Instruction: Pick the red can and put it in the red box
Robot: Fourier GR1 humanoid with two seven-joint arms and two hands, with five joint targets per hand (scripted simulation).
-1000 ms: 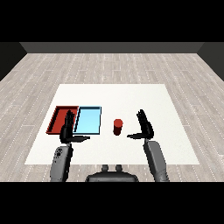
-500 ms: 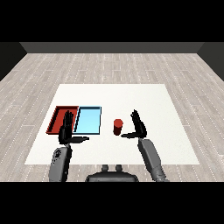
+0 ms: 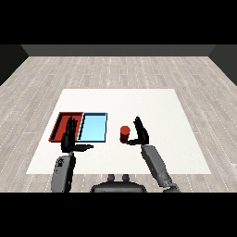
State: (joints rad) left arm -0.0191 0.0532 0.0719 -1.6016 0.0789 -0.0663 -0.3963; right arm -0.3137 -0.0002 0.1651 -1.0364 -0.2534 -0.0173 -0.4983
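red can (image 3: 124, 134) upright on bench (image 3: 152, 102) | right robot hand (image 3: 141, 133) open, just beside it | likely light, stiff, slick (grip mid-body) | red tray (image 3: 60, 126) waits

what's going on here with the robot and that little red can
The robot's right hand is right beside the red can, fingers straight and thumb reaching toward it, but it has not curled round the can. The can stands upright on the white table, just right of the light blue tray. The red tray, where the can should go, lies left of the blue one. The left hand hovers open over the near edge of the two trays, holding nothing.
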